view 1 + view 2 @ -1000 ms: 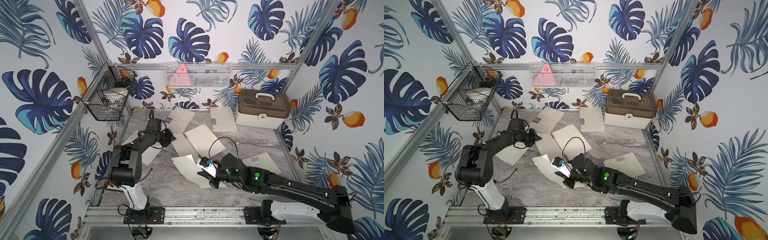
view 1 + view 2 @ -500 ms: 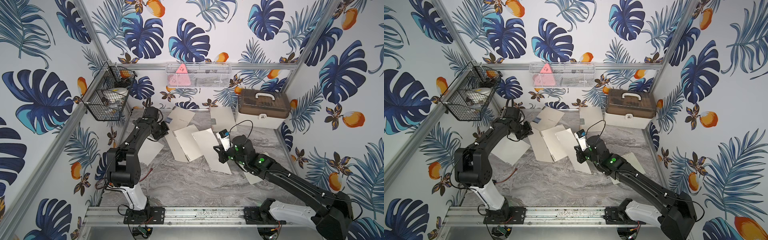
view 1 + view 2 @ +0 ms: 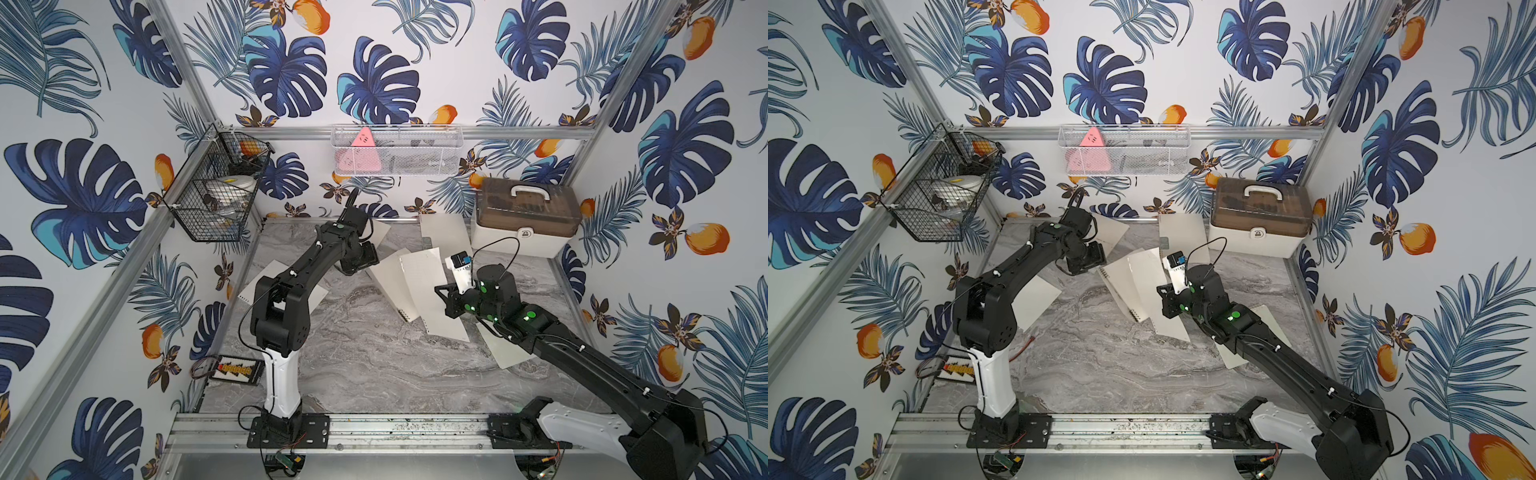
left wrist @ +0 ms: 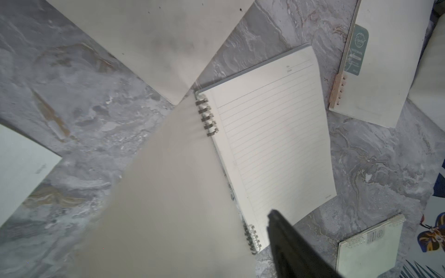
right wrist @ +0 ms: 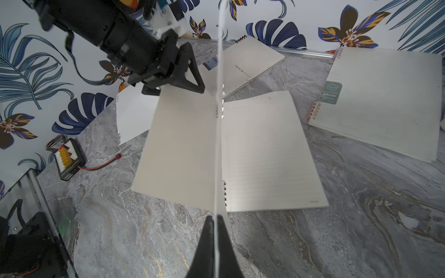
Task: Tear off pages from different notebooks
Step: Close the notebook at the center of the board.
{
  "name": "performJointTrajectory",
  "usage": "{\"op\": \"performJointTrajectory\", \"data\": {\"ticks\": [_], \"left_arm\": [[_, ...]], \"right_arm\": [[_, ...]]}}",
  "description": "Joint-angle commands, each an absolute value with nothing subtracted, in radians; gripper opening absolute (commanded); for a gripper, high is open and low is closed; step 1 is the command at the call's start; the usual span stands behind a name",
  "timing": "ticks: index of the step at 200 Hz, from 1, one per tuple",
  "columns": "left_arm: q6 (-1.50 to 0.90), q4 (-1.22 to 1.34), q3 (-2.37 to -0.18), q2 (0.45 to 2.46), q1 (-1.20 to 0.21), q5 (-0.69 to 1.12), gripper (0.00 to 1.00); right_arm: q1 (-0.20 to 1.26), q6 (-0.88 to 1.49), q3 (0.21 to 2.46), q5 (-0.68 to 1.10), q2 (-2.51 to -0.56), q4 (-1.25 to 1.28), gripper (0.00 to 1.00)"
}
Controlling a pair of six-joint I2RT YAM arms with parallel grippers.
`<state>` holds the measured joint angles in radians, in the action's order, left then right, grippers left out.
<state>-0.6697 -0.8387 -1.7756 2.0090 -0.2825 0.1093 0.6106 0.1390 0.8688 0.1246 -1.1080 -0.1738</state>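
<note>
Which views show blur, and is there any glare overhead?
Left wrist view: the near sheet is smeared, the lined page beside it sharp. Right wrist view: the page in the right gripper, seen edge-on, is soft near the lens. Both top views: sharp, evenly lit, no glare on the table.

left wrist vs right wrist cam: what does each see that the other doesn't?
Left wrist only: a notebook with a barcode sticker, lying apart from the others.
Right wrist only: the left gripper with its jaws apart; the right gripper shut on a page seen edge-on; a connector board with yellow plugs.
Both: the open notebook with a lined page up, the teal-label notebook and the marble table.
</note>
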Motion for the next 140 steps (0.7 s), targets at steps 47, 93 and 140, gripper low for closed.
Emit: {"op": "performJointTrajectory", "data": {"ticks": [47,93,140], "left_arm": [[-0.781,-0.708,-1.917,2.119,-0.352,0.181,0.99],[-0.828,-0.657,-2.066,2.214,-0.411,0.193,0.99],[-0.788,-0.673,-2.134,2.228,-0.417,0.14,0.99]], "right_arm": [[0.598,0.161,0.864,0.038,-0.963,-0.232,0.0],[0.597,0.167,0.896,-0.09,-0.864,-0.314,0.0],[0.598,0.164,0.921,-0.08,-0.834,-0.336,0.0]]}}
